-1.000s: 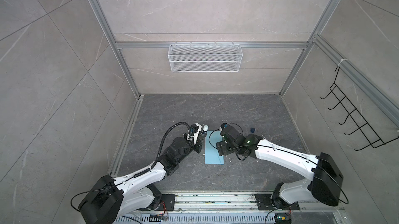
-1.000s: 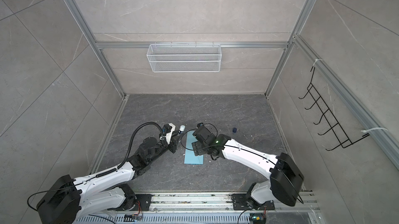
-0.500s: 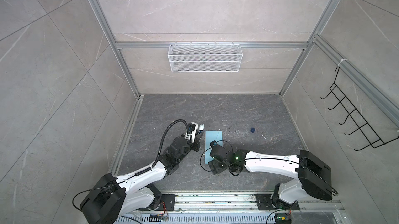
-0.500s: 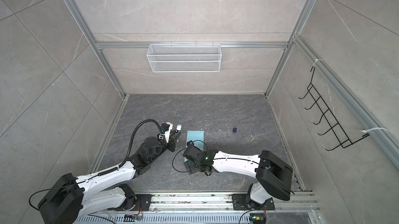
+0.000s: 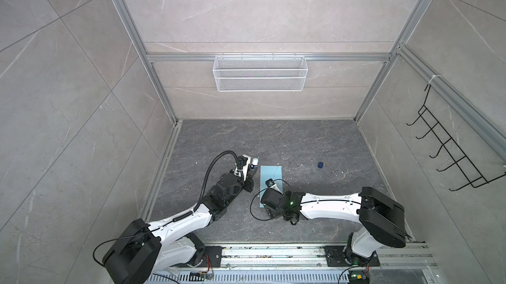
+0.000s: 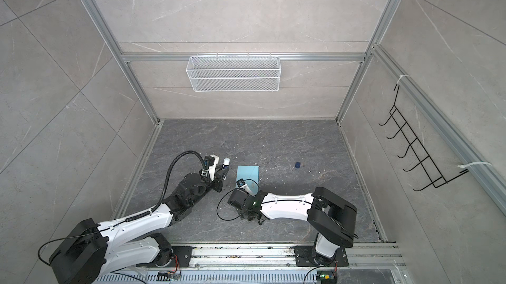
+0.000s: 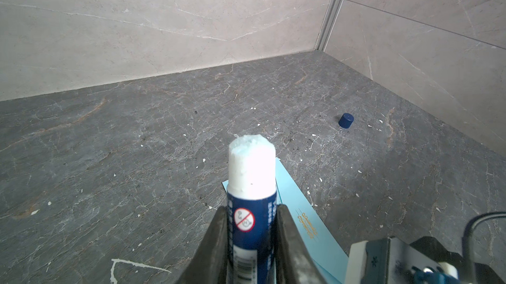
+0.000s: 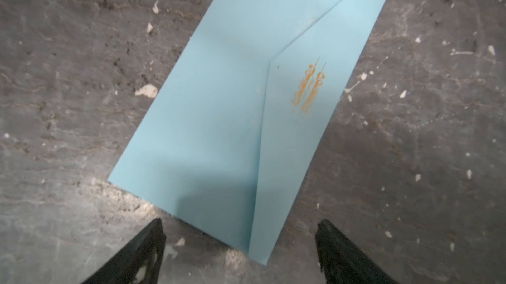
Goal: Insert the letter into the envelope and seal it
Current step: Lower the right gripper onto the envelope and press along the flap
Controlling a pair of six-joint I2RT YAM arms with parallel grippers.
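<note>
The light blue envelope (image 5: pixel 270 177) (image 6: pixel 248 172) lies flat on the dark floor, its pointed flap folded down and its gold print (image 8: pixel 309 88) facing up. The letter is out of view. My left gripper (image 7: pixel 252 210) is shut on a blue glue stick (image 7: pixel 252 164) (image 5: pixel 255 163) whose white tip is bare. It sits just left of the envelope's far end. My right gripper (image 8: pixel 239 225) is open with nothing between its dark fingers (image 8: pixel 150 244). It hangs above the floor at the envelope's near end (image 8: pixel 257 241).
A small blue cap (image 5: pixel 320 164) (image 7: pixel 346 120) lies on the floor to the right of the envelope. A white wire basket (image 5: pixel 260 77) hangs on the back wall and a black hook rack (image 5: pixel 449 154) on the right wall. White flecks dot the floor.
My right arm has pulled back from over the envelope's right side to its near end. The left gripper with the glue stick has barely moved.
</note>
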